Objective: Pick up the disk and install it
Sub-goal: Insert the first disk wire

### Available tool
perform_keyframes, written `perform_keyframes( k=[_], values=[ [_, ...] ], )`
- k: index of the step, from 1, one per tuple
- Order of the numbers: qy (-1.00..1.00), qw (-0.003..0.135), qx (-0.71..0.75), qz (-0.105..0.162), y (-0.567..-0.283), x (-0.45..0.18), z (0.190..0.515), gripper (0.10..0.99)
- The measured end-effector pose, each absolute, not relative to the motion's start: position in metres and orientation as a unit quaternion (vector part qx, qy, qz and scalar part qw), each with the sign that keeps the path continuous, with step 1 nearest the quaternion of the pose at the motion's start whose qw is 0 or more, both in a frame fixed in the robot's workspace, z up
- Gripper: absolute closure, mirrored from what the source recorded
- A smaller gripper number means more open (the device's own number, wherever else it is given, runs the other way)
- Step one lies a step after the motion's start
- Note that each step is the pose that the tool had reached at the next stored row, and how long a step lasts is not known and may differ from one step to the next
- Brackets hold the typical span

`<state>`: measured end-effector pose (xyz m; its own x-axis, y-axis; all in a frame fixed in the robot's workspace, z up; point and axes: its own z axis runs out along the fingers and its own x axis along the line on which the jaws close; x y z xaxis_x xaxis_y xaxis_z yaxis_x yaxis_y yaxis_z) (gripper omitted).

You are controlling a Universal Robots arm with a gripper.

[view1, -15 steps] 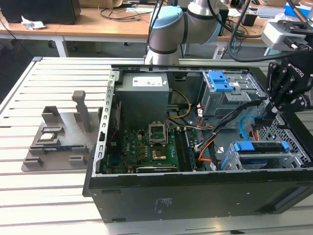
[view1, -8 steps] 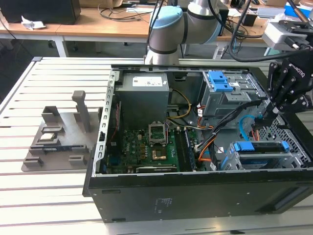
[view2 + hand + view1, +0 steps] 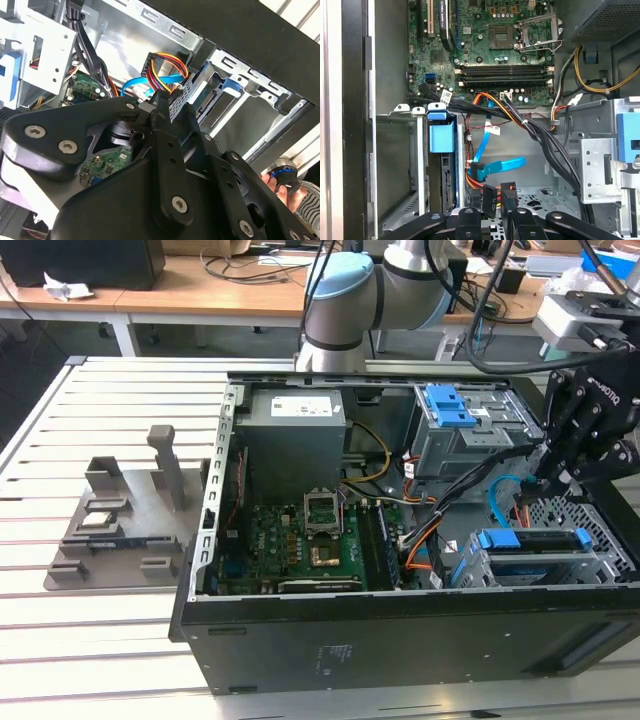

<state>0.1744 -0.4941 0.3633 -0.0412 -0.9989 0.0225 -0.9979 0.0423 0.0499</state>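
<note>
On the exterior view's left, a grey plastic stand (image 3: 130, 525) with upright posts is sitting on the slatted table (image 3: 60, 420), well apart from the arm. Just beside it, the open computer case (image 3: 400, 640) is lying on its side, exposing the motherboard (image 3: 300, 545) and the grey power supply (image 3: 295, 435). Further toward the exterior view's right, an upper drive cage (image 3: 465, 435) is carrying a blue latch plate (image 3: 448, 405).

The disk (image 3: 530, 540) is sitting inside the lower drive cage (image 3: 545, 565) at the case's near right corner, its blue carrier rails lining up with the cage frame. In the first wrist view the disk (image 3: 445, 185) is standing edge-on in that bay beneath its blue carrier tab (image 3: 441, 137).

The gripper (image 3: 545, 480) is hanging over the gap between the two cages, at the cable bundle. In the second wrist view the gripper (image 3: 167, 107) is showing its fingers (image 3: 160, 130) part open, just short of a black cable connector (image 3: 177, 97) fed by red, yellow and orange wires, with a blue data cable (image 3: 145, 82) running just beside it. In the first wrist view the gripper (image 3: 495, 212) is hanging empty near that connector (image 3: 491, 200), not touching the disk.

At the edge of the second wrist view, a person's hand (image 3: 285, 187) is resting outside the case.
</note>
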Motion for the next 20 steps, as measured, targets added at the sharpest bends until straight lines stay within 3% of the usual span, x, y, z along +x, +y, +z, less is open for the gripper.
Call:
perform_keyframes(
  k=[9, 11, 13, 20],
  values=[
    [-0.722, 0.036, 0.691, 0.001, -0.4972, 0.1751, 0.3553, 0.784],
    [-0.722, 0.036, 0.691, 0.001, -0.4972, 0.1751, 0.3554, 0.800],
    [-0.722, 0.037, 0.691, 0.001, -0.4971, 0.1751, 0.3554, 0.918],
    [-0.722, 0.037, 0.691, 0.002, -0.4977, 0.1751, 0.3553, 0.918]
  ],
)
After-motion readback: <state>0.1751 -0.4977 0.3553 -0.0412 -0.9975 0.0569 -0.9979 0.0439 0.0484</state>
